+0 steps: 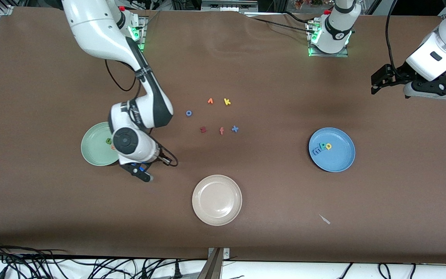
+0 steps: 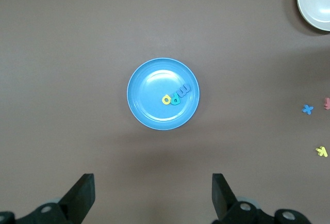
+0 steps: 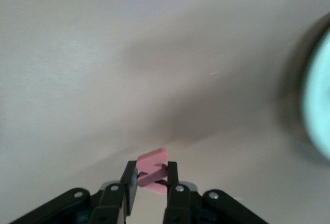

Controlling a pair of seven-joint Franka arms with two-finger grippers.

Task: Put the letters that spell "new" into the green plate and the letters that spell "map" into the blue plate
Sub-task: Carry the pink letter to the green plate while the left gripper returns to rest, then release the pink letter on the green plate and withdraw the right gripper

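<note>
Jaws of right gripper (image 3: pixel 150 178) clamped on salmon-red w (image 3: pixel 151 168), held up over bare desk (image 1: pixel 269 186) just beside green plate (image 1: pixel 93 153), at the rim toward mid-desk. Jaws of left gripper (image 2: pixel 153 195) spread wide, nothing between them; waiting in the air over the desk at the left arm's end, looking down on blue plate (image 2: pixel 149 108).

Green plate w/ green n (image 1: pixel 108 141) and orange e (image 1: pixel 112 147) lying in it, touching or nearly so, partly hidden by the right arm's wrist.

Blue plate w/ blue m (image 1: pixel 316 150), teal p (image 1: pixel 323 147), yellow a (image 1: pixel 328 145) in a tight row, edge to edge, spelling "map".

Beige plate (image 1: pixel 216 200) nearest the front cam, between the two coloured plates.

Leftover letters mid-desk, apart from each other: blue o (image 1: pixel 188 113), orange v, yellow k (image 1: pixel 227 101), dark red z (image 1: pixel 203 130), orange-red f (image 1: pixel 221 131), blue x (image 1: pixel 235 129).
</note>
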